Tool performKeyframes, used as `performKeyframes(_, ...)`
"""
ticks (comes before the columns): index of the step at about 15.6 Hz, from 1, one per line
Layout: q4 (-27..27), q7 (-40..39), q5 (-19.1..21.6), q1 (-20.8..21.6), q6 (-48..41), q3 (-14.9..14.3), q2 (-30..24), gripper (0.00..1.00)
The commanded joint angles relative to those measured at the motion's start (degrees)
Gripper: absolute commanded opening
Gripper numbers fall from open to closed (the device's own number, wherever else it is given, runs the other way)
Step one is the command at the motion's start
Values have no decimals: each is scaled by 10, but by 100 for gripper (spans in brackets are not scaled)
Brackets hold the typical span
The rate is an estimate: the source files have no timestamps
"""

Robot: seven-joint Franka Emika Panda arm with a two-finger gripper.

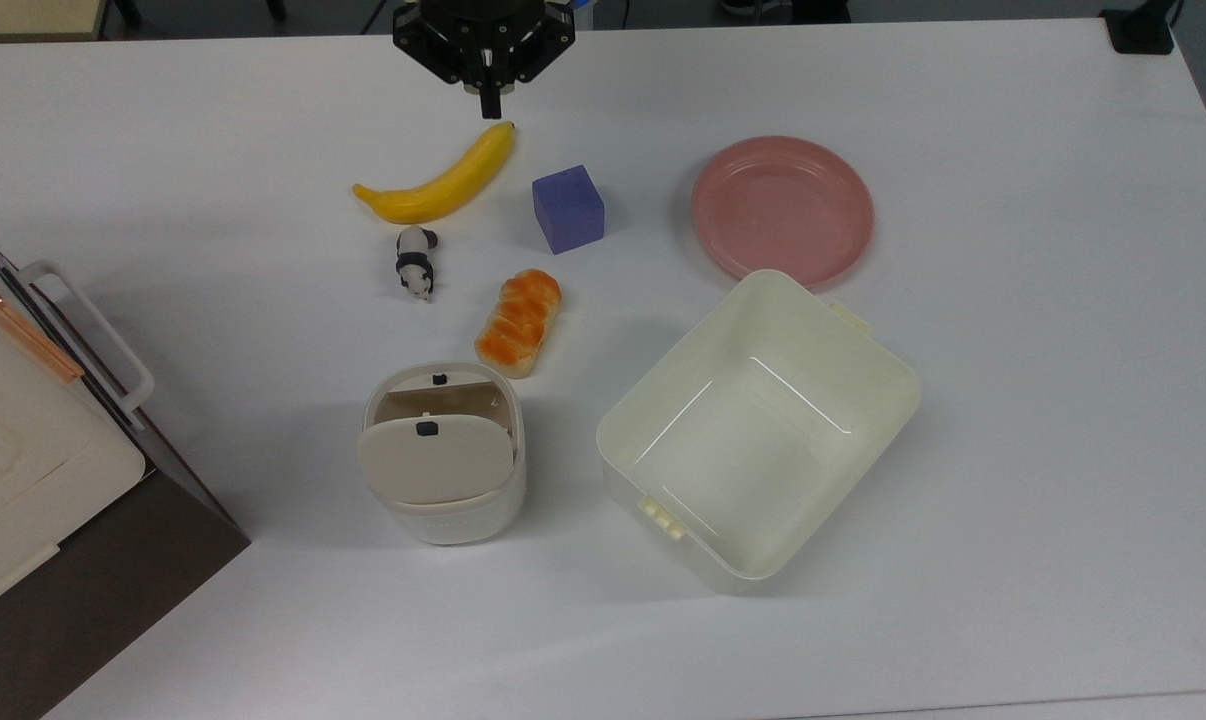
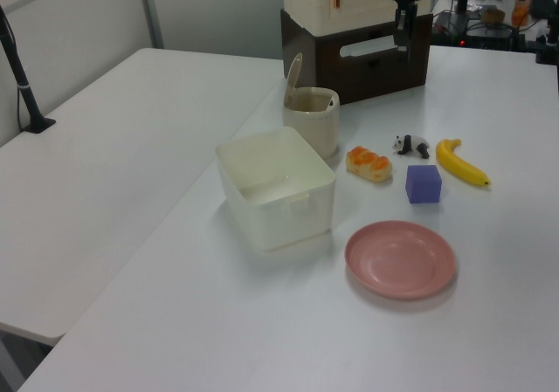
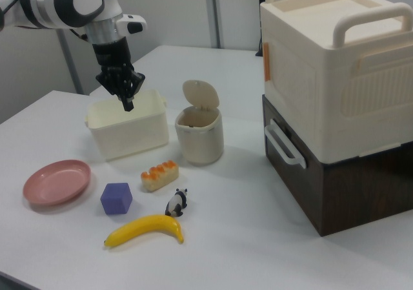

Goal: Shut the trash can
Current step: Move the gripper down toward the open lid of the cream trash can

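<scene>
The trash can [image 1: 448, 485] [image 2: 312, 120] [image 3: 199, 135] is a small cream bin in the middle of the white table. Its beige lid [image 1: 433, 458] [image 3: 201, 95] with a small dark button stands raised on its hinge, leaving the inside open. My gripper [image 1: 488, 108] [image 3: 127, 104] [image 2: 402, 43] hangs in the air at the top view's upper edge, just beyond the banana's tip. Its fingers are shut with nothing between them. It is far from the trash can.
A banana [image 1: 441, 182], a purple cube [image 1: 567, 208], a panda figure [image 1: 415, 261] and a bread piece [image 1: 518, 321] lie between gripper and bin. A lidless cream tub [image 1: 758, 430] and a pink plate [image 1: 782, 206] sit to the top view's right. A stacked cream and brown box [image 3: 339, 96] stands at the top view's left.
</scene>
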Motion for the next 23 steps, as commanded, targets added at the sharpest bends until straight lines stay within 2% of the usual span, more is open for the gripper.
performKeyframes(1, -11, -16, 13, 4, 2, -5, -9, 0)
performKeyframes(6, 2, -16, 13, 3, 18, -6, 3, 0)
performKeyframes(12, 15, -16, 12, 1, 132, -6, 28, 0)
performKeyframes(18, 35, -15, 9, -1, 291, -12, 71, 0)
performKeyframes(23, 89, -14, 8, -3, 382, -12, 130, 0)
